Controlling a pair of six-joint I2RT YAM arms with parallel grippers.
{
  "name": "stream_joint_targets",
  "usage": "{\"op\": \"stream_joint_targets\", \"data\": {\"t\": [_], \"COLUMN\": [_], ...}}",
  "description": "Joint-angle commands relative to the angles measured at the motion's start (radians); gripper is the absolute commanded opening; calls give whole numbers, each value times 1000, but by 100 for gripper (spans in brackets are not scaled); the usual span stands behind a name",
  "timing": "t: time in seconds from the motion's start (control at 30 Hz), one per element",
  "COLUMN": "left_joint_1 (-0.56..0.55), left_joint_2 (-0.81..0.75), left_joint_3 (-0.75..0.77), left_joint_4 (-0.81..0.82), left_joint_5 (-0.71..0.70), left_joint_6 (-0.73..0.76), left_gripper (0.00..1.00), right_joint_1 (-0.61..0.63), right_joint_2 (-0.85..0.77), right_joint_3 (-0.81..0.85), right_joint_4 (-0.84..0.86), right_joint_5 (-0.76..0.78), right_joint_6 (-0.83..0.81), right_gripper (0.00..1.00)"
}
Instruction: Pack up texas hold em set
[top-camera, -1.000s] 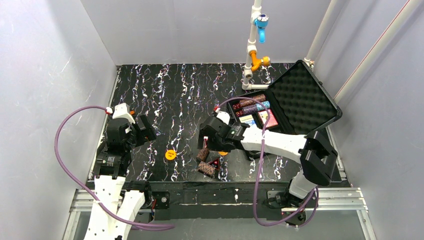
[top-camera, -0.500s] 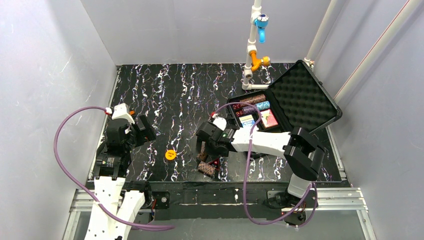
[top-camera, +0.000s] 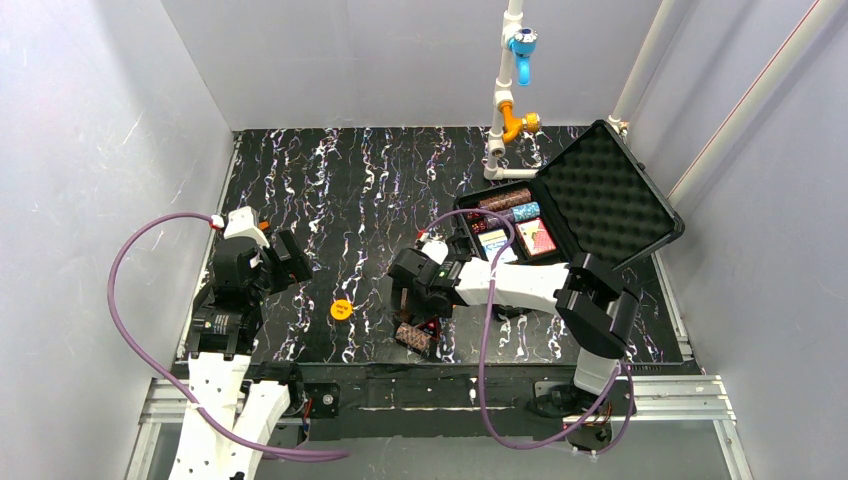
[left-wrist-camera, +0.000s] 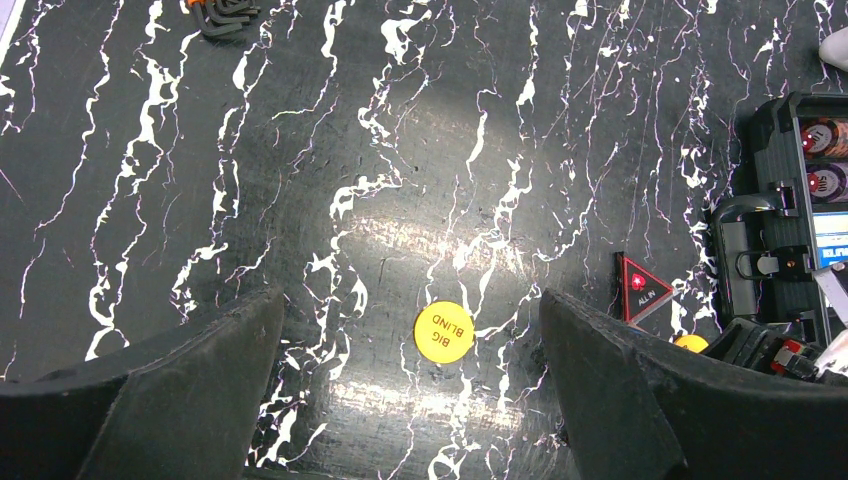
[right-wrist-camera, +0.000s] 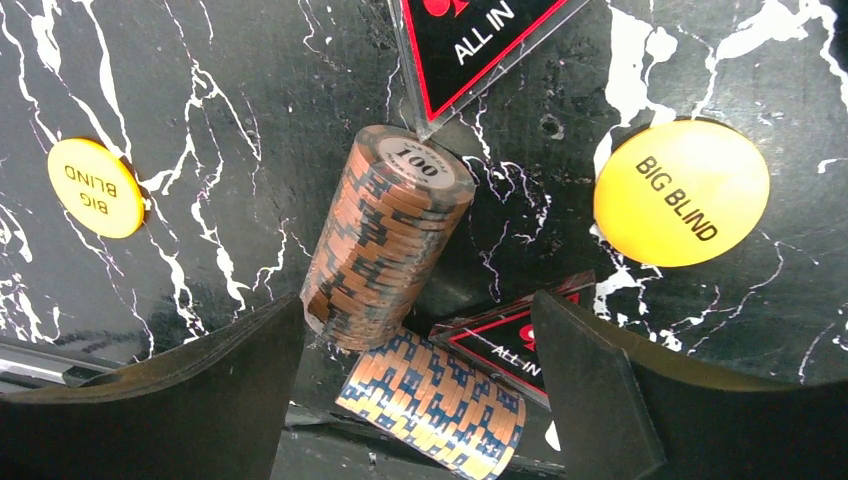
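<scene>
- The black case (left-wrist-camera: 768, 150) sits open at about 2 o'clock on the counter (top-camera: 330, 180). Its foam-lined lid (top-camera: 610, 190) leans back toward 3 o'clock.
- Inside it I see packed rolls (top-camera: 505, 203), a blue deck (top-camera: 495, 240) and a red deck (top-camera: 540, 238).
- The loose pieces lie near the counter's 6 o'clock edge. In my right wrist view a brown chip roll (right-wrist-camera: 385, 235) lies tilted, its "100" face toward 12 o'clock.
- A second roll (right-wrist-camera: 435, 400) lies on its side just at 6 o'clock of the first.
- A triangular "ALL IN" marker (right-wrist-camera: 470, 40) meets the first roll's top end at 12 o'clock. Another marker (right-wrist-camera: 510, 335) lies at 4 o'clock, beside the second roll.
- An orange "BIG BLIND" disc (right-wrist-camera: 680, 192) lies at 3 o'clock of the first roll. A far disc (right-wrist-camera: 95, 187) lies apart at 9 o'clock.
- My right fingers (right-wrist-camera: 200, 400) are spread low over the counter, one on each side of the two rolls, pinching nothing. I cannot tell whether the 9 o'clock finger touches the first roll.
- My left fingers (left-wrist-camera: 180, 400) are spread wide above the counter toward 8 o'clock, holding nothing, with the far disc between them in that view.
</scene>
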Motion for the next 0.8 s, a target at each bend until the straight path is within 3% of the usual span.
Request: {"op": "stream_joint_targets", "data": {"t": [0.0,0.57,0.77], "left_joint_1": [5,5,5], "left_joint_2": [-2,-5,-4], "left_joint_3": [-1,-3,-3], "left_joint_4": [-1,-1,-1], "left_joint_5": [-15,-17,-21], "left_joint_6": [6,6,6], "left_gripper": [99,99,99], "right_joint_1": [10,15,15], "right_joint_2": [15,106,136], "right_joint_3": [45,145,182], "right_joint_4": [28,5,-9], "right_joint_5": [-3,56,103], "right_joint_6": [-3,-77,-118], "right_gripper": [89,76,63]}}
